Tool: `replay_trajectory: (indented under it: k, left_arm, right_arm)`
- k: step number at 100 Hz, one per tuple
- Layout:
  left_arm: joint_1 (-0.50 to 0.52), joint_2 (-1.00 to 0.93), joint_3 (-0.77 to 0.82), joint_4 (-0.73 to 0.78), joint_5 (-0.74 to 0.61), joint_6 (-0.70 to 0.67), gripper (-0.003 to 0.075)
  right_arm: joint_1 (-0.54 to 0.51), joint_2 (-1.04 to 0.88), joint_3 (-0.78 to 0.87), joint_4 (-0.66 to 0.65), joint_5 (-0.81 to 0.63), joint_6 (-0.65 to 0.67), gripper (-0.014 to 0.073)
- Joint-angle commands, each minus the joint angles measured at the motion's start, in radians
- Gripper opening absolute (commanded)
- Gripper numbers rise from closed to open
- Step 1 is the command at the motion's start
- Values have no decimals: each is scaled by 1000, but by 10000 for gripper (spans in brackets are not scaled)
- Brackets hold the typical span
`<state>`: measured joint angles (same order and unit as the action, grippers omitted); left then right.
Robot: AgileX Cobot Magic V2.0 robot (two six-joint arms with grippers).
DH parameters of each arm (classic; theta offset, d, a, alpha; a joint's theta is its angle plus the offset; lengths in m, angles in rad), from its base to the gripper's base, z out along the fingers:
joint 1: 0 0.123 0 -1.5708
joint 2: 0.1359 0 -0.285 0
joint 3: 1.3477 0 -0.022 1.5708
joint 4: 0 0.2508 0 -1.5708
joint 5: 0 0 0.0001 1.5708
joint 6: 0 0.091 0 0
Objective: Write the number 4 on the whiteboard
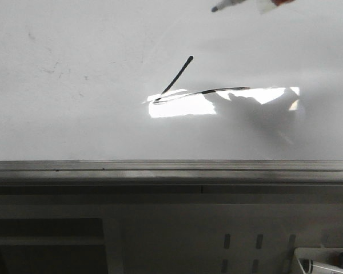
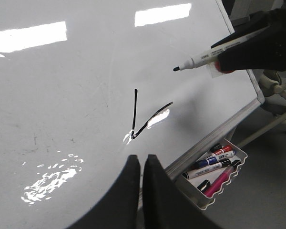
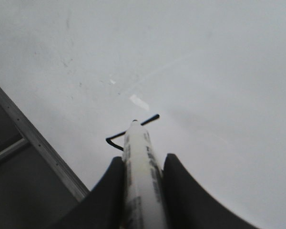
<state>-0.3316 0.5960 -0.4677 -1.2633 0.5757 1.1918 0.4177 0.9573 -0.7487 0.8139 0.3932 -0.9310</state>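
The whiteboard (image 1: 74,74) fills most of the front view, a glossy white surface with faint grey smudges, a bright rectangular light reflection near its middle and a grey metal edge rail (image 1: 171,166) along its near side. On it, roughly central, sits the number 4 (image 1: 186,85), so far only two thin black strokes: a short slanted line and a long horizontal bar that meet at a corner by the reflection, with no vertical stem visible. The right pincer (image 3: 143,191) is closed around a white marker (image 3: 139,171), one dark finger on each side of the barrel; in the left wrist view the marker's black tip (image 2: 176,69) is held clear of the board, apart from the strokes, and in the front view it shows near the top edge. The left pincer (image 2: 142,167) has its two dark fingers pressed together with nothing between them, near the board's edge rail. Just beyond that rail hangs a small white tray (image 2: 229,183) holding several spare markers (image 2: 212,162) in black, blue, red and pink
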Motion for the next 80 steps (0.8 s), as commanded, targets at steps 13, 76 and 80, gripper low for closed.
replay_trajectory:
  k: [13, 76, 80]
  left_arm:
    - [2, 0, -26, -53, -15, -1, -20]
    - [2, 0, -26, -53, -13, 1, -20]
    - [2, 0, -26, -53, -13, 1, -20]
  right_arm:
    - [17, 61, -45, 7, -120, -4, -54]
    - [19, 135, -51, 7, -155, -14, -54]
    - [19, 135, -51, 7, -155, -14, -54]
